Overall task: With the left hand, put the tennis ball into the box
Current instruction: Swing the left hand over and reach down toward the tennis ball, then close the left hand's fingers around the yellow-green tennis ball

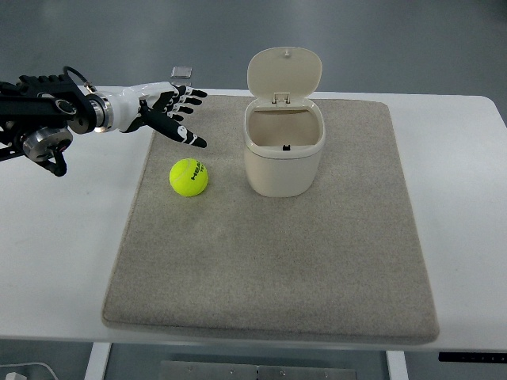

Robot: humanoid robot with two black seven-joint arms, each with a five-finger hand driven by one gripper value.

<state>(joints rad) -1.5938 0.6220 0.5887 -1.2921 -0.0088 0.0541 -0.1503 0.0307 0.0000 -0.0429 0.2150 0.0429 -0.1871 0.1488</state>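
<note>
A white surface (63, 261) carries a beige mat (277, 269), and near the mat's far middle stands a cream box (283, 158) with its hinged lid (284, 73) swung up and back, leaving the inside open to view. The tennis ball (188, 176), bright yellow-green with dark print on it, lies on the mat to the left of the box, near it but not touching. The left hand (168, 112) reaches in from the left of the box, its arm dark with metal joints and its palm white with black finger segments. The hand hangs above the mat's far left corner, on the far side of the ball and left of the box, with its fingers (187, 136) spread and extended towards the box, grasping nothing and clear of the ball. Beyond the surface's far edge, left of the box lid, a small grey square object (182, 72) lies on the floor.
</note>
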